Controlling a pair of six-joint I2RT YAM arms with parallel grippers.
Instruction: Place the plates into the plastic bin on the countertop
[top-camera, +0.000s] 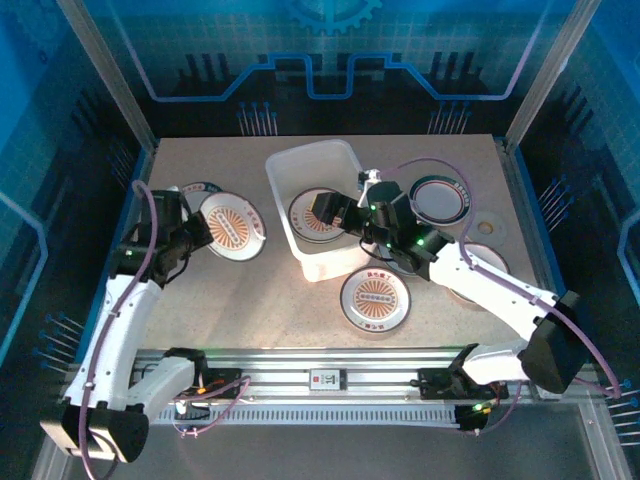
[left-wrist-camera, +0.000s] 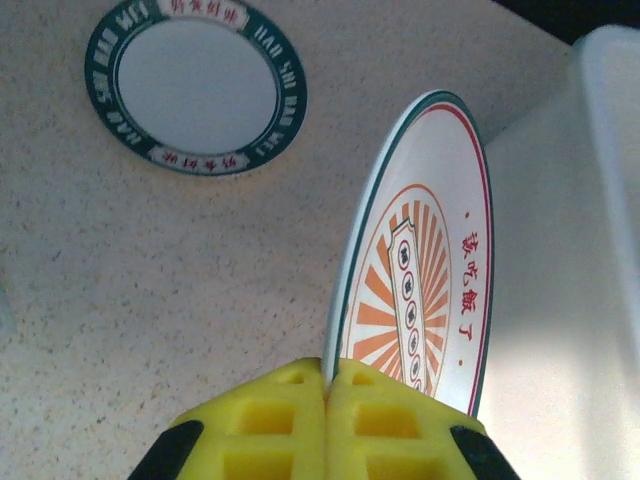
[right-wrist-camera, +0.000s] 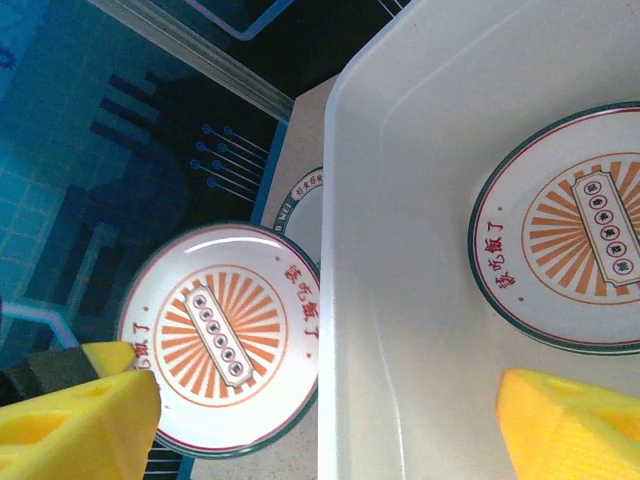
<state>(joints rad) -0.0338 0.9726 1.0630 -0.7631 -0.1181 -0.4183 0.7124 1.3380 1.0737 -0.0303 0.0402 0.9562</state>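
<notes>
Pinching a tilted plate (top-camera: 232, 226) by its left rim alone, with the left jaws clenched on it, just left of the bin (top-camera: 278, 195) and not yet inside. Judged a thin hold: liable to pivot or slip free under a quick swing, then to drop on the desk (top-camera: 260, 300) or on the lettered plate (left-wrist-camera: 195, 88) lying flat just beyond, at far left. Likely to knock the bin's left wall if carried across too low, shoving the bin or twisting the plate out from between the yellow pads (left-wrist-camera: 270, 430). Further right, risking a clash with the right arm (top-camera: 490, 280), reaching over the bin from the right. Holding the right jaws released there, spread wide, grasping nothing, over a flat plate (top-camera: 305, 222) on the bin's floor. Risking china on china if lowered onto it without room made first. Apt also to brush the near plate (top-camera: 375, 298) on the desk and the ringed plate (top-camera: 440, 198) at far right on the way out.

As to pose: reaching with the left arm (top-camera: 115, 330) from the near-left base, bent inward at the wrist, jaws pointing right toward the bin. Folding the right arm at the near-right elbow, forearm running far and left across the desk, wrist dipped over the bin's right rim.
</notes>
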